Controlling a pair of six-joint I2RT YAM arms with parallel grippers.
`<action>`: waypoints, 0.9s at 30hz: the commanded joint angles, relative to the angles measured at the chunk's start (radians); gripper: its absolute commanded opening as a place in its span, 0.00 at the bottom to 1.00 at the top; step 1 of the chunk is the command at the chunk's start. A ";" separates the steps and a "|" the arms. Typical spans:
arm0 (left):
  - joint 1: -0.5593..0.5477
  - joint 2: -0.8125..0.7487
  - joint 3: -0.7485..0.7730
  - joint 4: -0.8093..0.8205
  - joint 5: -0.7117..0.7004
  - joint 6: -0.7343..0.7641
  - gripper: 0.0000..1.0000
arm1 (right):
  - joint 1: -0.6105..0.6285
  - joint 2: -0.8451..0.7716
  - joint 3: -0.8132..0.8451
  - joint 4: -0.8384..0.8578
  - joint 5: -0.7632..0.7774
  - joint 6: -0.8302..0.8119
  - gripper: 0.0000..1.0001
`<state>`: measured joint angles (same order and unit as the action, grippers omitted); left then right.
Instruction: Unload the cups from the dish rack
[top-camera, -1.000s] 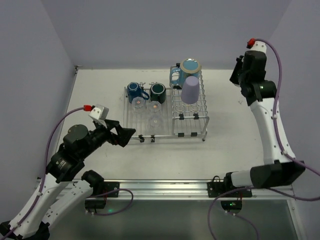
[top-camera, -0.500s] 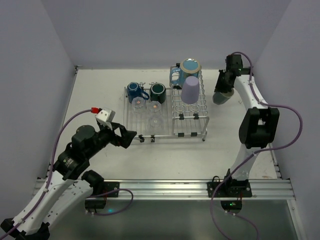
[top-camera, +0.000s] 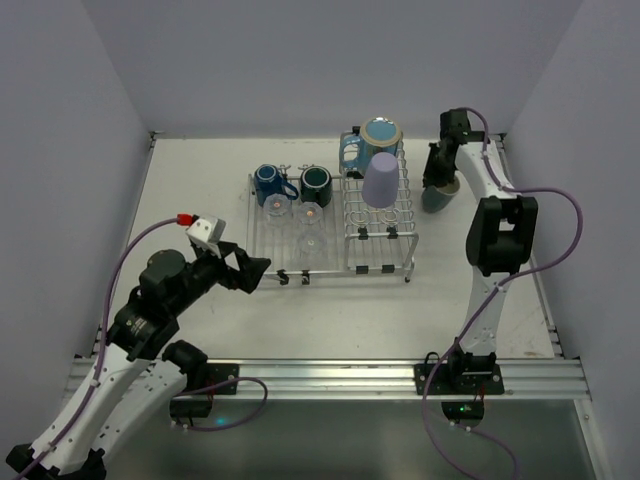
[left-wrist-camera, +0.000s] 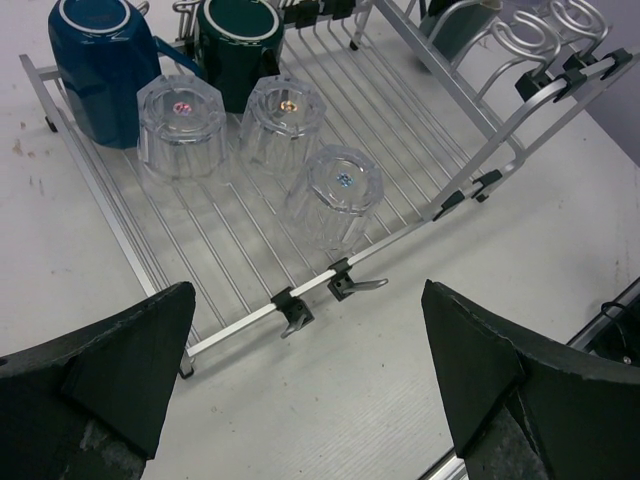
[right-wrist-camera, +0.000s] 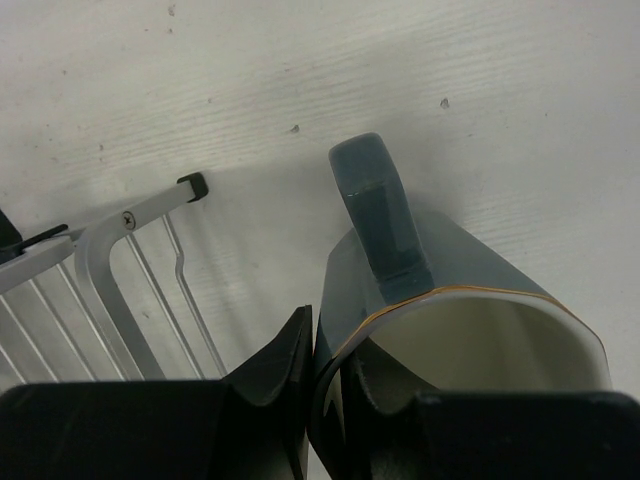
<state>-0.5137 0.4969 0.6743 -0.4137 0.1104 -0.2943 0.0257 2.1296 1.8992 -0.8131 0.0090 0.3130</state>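
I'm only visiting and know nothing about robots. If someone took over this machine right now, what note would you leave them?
The left end effector is open and empty, at the front left of the silver wire dish rack.
The right end effector is shut on the rim of the grey-green handled mug, right of the rack over the white table; contact unclear.
In the rack's flat part: blue handled mug, dark green handled mug, three upturned clear glasses.
In its raised part: light-blue handled mug, lavender tumbler.
Done: one mug out.
Left: release it, then unload seven.
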 joint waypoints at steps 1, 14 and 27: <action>0.020 -0.003 -0.005 0.052 0.040 0.024 1.00 | 0.008 -0.004 0.074 -0.029 0.035 -0.017 0.00; 0.035 0.017 -0.007 0.056 0.052 0.027 1.00 | 0.022 -0.005 0.081 -0.021 0.062 -0.015 0.43; 0.052 0.038 -0.009 0.055 0.064 0.029 1.00 | 0.022 -0.495 -0.259 0.193 0.108 0.052 0.71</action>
<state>-0.4751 0.5331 0.6724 -0.4046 0.1535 -0.2932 0.0456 1.8675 1.7485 -0.7246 0.0879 0.3275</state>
